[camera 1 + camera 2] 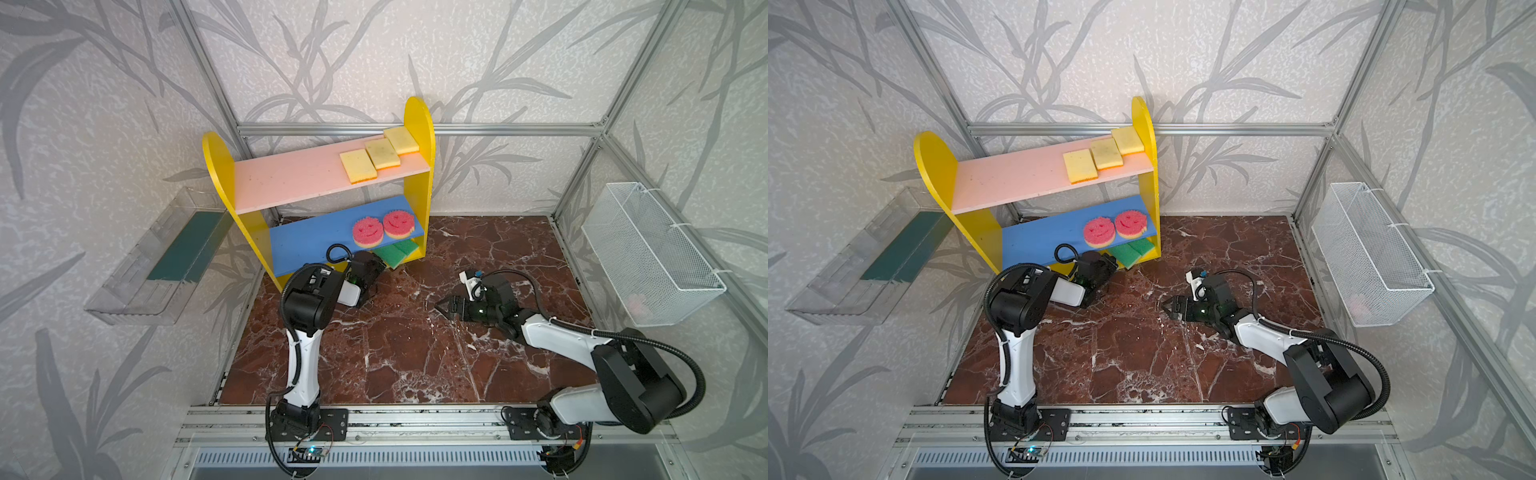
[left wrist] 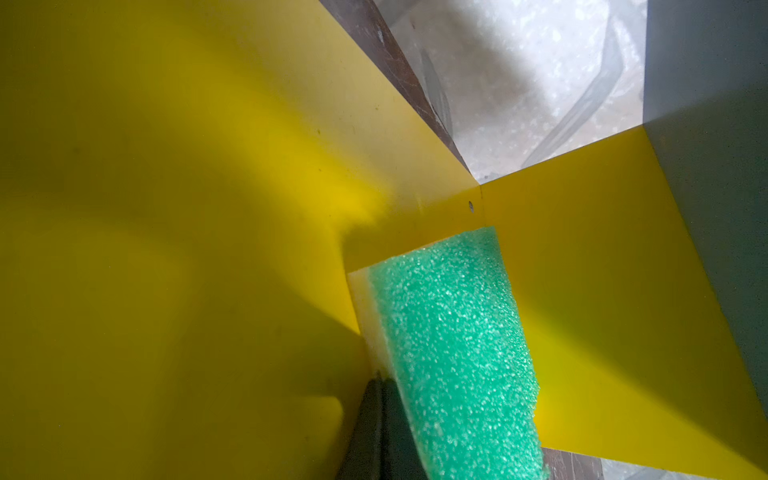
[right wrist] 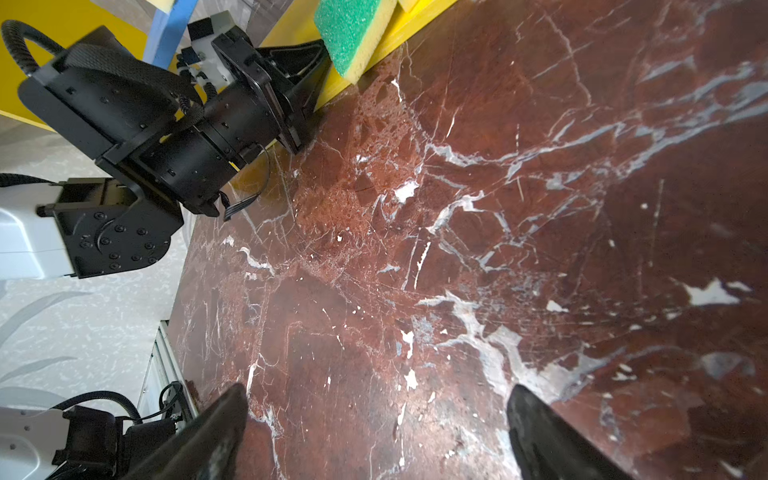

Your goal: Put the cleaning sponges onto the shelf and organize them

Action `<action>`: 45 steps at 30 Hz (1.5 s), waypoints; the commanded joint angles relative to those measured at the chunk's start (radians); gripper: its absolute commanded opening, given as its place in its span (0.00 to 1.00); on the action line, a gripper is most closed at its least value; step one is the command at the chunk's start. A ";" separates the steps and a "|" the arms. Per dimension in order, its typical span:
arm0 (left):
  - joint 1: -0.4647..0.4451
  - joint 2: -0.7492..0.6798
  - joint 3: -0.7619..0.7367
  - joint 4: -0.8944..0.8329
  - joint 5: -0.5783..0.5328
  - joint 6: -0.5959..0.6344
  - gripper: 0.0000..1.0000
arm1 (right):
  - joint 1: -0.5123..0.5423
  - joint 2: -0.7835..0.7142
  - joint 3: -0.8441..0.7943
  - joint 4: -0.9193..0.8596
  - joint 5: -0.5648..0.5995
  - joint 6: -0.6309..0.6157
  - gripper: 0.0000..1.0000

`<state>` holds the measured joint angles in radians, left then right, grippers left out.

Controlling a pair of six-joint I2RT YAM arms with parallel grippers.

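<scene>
The shelf (image 1: 286, 178) stands at the back left. Three yellow cleaning sponges (image 1: 382, 153) lie in a row on its pink board, and two pink smiley ones (image 1: 368, 232) sit on the blue board. Two green-faced sponges (image 1: 395, 251) rest at the right end of the yellow base (image 2: 166, 208). My left gripper (image 2: 380, 384) is shut and holds nothing. Its tips press against the yellow foam edge of the nearer green sponge (image 2: 453, 353), low on the base. My right gripper (image 3: 376, 390) is open and empty, hovering over the marble floor (image 1: 415, 353) to the right of the shelf.
A clear plastic tray with a dark green mat (image 1: 166, 257) hangs on the left wall. A white wire mesh basket (image 1: 648, 253) hangs on the right wall. Aluminium frame rails border the floor.
</scene>
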<state>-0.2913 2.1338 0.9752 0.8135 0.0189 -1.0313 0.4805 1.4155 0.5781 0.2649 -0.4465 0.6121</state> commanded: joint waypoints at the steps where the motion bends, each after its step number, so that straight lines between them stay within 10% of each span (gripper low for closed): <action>1: 0.015 0.008 0.001 -0.042 0.010 0.027 0.00 | -0.002 0.019 0.007 0.012 -0.006 -0.014 0.92; 17: 0.018 -0.134 -0.289 0.141 0.053 0.042 0.46 | 0.001 0.378 0.211 0.339 -0.019 0.180 0.10; 26: 0.017 -0.253 -0.451 0.160 0.068 0.078 0.47 | 0.018 0.774 0.583 0.488 -0.049 0.328 0.16; 45: 0.019 -0.437 -0.597 0.150 0.085 0.120 0.47 | 0.098 0.997 0.838 0.383 0.033 0.349 0.11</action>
<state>-0.2790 1.7405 0.3950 0.9852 0.1070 -0.9386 0.5709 2.3756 1.3968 0.6529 -0.4347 0.9466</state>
